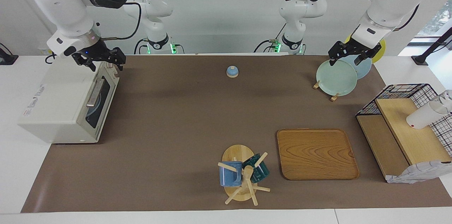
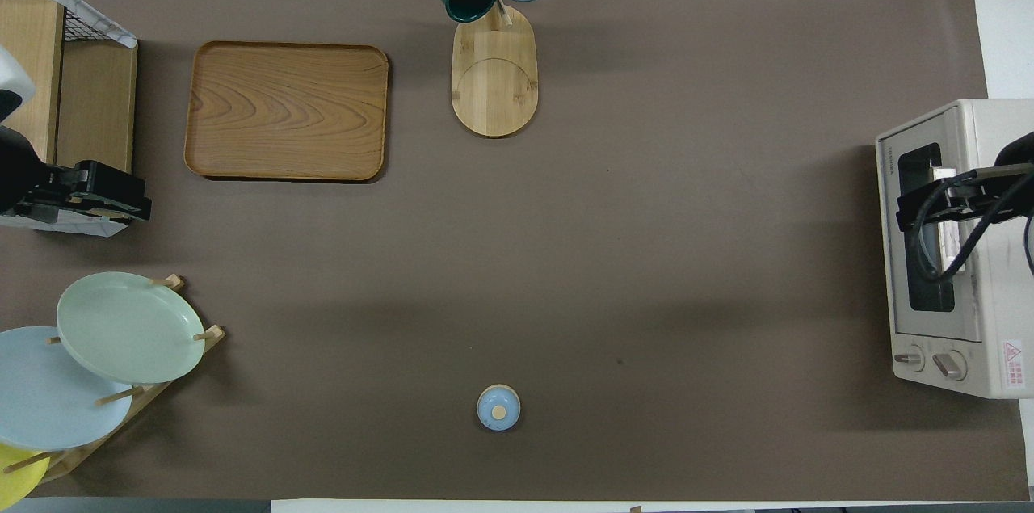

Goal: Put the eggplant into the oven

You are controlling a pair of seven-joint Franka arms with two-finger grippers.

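Observation:
The eggplant is not in view anywhere on the table. The cream-white oven [image 1: 53, 104] stands at the right arm's end of the table, its dark glass door shut and its bar handle [image 1: 94, 93] facing the table's middle; it also shows in the overhead view [image 2: 969, 133]. My right gripper [image 1: 102, 60] is open and empty in the air over the middle of the oven's door side, and in the overhead view [image 2: 929, 210] it covers part of the door glass. My left gripper [image 1: 348, 55] is open and empty in the air between the plate rack and the wire shelf; it also shows in the overhead view [image 2: 105, 202].
A rack of plates [image 1: 336, 77] stands at the left arm's end near the robots. A wooden tray [image 1: 316, 153], a mug tree [image 1: 243, 174] with two mugs and a wire shelf [image 1: 406, 125] lie farther out. A small blue knobbed lid [image 1: 232, 71] sits mid-table near the robots.

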